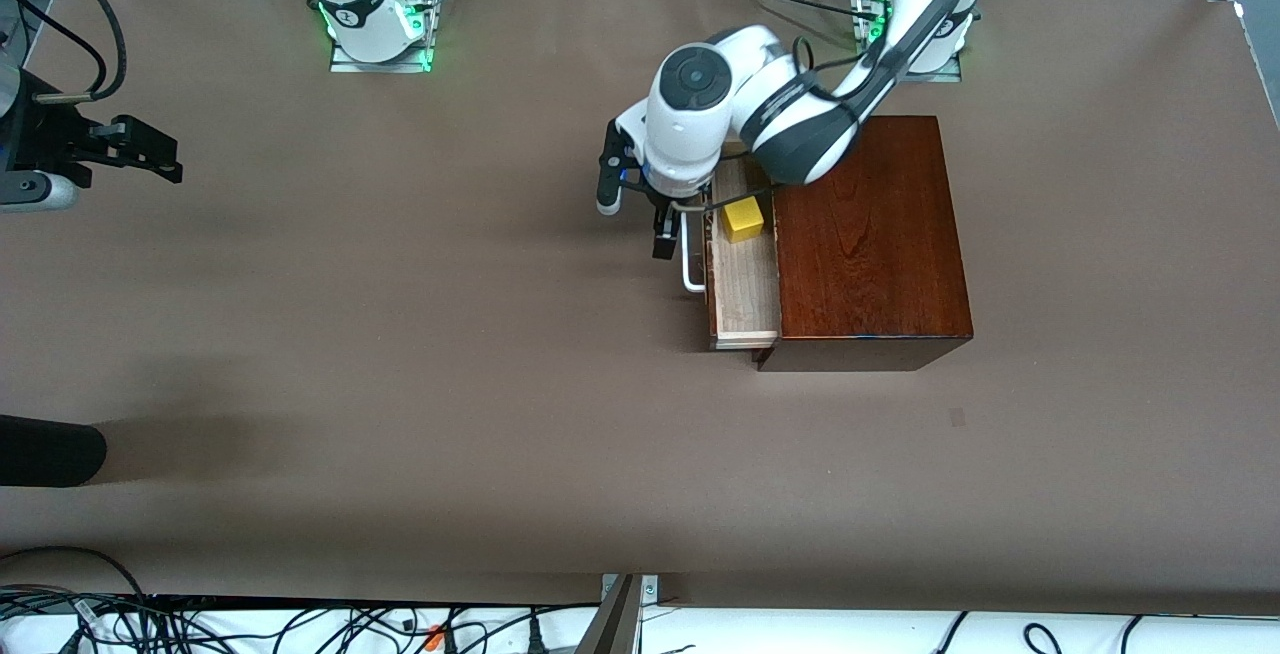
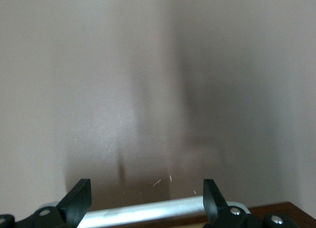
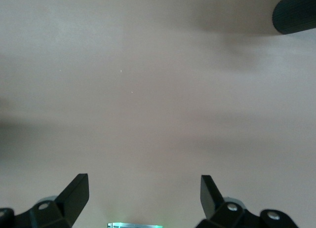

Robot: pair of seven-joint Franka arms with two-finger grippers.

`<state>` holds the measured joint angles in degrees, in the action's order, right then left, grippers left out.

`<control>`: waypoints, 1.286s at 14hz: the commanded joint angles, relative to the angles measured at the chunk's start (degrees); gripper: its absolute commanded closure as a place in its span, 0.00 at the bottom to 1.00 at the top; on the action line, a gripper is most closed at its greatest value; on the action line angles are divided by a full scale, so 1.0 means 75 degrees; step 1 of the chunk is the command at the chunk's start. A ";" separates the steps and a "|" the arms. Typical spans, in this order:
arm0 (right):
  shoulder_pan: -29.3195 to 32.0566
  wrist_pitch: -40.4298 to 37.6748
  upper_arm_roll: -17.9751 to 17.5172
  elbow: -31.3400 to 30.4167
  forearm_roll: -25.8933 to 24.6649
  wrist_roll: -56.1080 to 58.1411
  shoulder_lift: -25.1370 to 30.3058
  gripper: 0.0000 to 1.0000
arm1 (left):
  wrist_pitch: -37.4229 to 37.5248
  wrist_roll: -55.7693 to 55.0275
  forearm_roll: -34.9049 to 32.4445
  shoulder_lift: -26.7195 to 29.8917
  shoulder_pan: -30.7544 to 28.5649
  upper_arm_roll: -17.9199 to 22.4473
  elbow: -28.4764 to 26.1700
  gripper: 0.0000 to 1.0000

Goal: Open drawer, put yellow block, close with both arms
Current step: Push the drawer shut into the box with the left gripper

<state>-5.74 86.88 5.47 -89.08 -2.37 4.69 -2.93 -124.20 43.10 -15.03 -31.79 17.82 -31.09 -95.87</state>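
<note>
— Looking at the drawer (image 1: 745,279) first: how is it sitting?

— It is standing partly pulled out of the dark mahogany box (image 1: 868,244), toward the right arm's end of the table (image 1: 400,384). Its pale wood tray is showing, and the yellow block (image 1: 743,219) is lying inside that tray, near the tray's end farther from the front camera.

— Where is the left gripper (image 1: 672,217) working?

— It is hanging at the white bar handle (image 1: 689,259), at the end of the handle farther from the front camera. In the left wrist view the left gripper (image 2: 147,198) is standing with its fingers (image 2: 79,198) apart, and the handle (image 2: 148,210) is running across between them. I cannot tell whether the pads are touching the bar.

— And the box itself?

— It is resting toward the left arm's end of the table, closer to the edge where the bases stand than to the front camera's edge, with its drawer front facing the right arm's end.

— What is the right gripper (image 1: 140,152) doing?

— It is waiting over the bare table at the right arm's end, well apart from the box. In the right wrist view the right gripper (image 3: 144,198) is showing its fingers (image 3: 76,196) spread wide, holding nothing. A black cylindrical object (image 1: 50,449) is poking in over the table edge at that same end, nearer the front camera.
</note>
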 commanded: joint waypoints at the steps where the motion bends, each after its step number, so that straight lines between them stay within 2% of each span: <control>1: 0.0027 0.0099 -0.0085 -0.0193 -0.0106 0.0008 0.0203 0.00 | -0.0116 0.0114 -0.0526 -0.0343 -0.0021 0.0020 0.0126 0.00; 5: 0.0026 0.0064 -0.0097 -0.0205 -0.0094 -0.0472 0.0203 0.00 | 0.0035 0.0066 -0.0680 -0.0402 -0.0103 0.0102 0.0091 0.00; 13: 0.0003 -0.0018 -0.0108 -0.0135 0.0000 -0.0649 0.0133 0.00 | 0.1558 0.0066 -0.0691 -0.0134 -0.0395 0.0149 0.0243 0.00; 18: 0.0026 0.0052 -0.0073 -0.0135 0.0117 -0.0649 0.0121 0.00 | 0.1618 0.0078 -0.0691 -0.0109 -0.0700 0.0149 0.0231 0.00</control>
<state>-5.84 86.96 5.08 -89.18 -2.34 0.44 -2.95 -113.65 42.64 -18.11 -34.07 13.70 -30.34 -94.05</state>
